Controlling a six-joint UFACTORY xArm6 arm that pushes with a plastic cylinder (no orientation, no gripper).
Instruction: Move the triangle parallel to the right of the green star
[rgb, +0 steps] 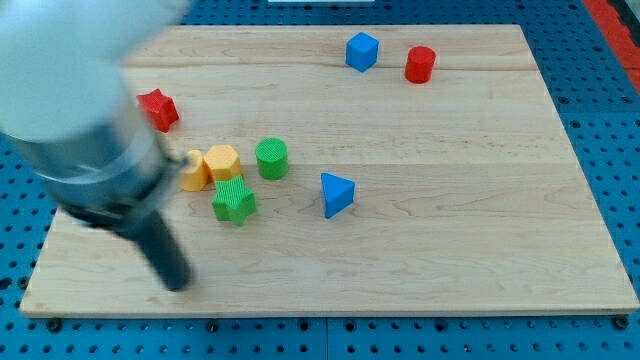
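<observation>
The blue triangle (337, 193) lies near the board's middle. The green star (233, 202) lies to its left, slightly lower. My tip (177, 283) is at the lower left of the board, below and left of the green star, touching no block. The arm's blurred body covers the view's upper left.
A green cylinder (271, 158) sits above the star. A yellow hexagon block (224, 162) and an orange-yellow block (194, 170) lie left of it. A red star (158, 109) is at the left. A blue cube (361, 51) and a red cylinder (420, 64) are at the top.
</observation>
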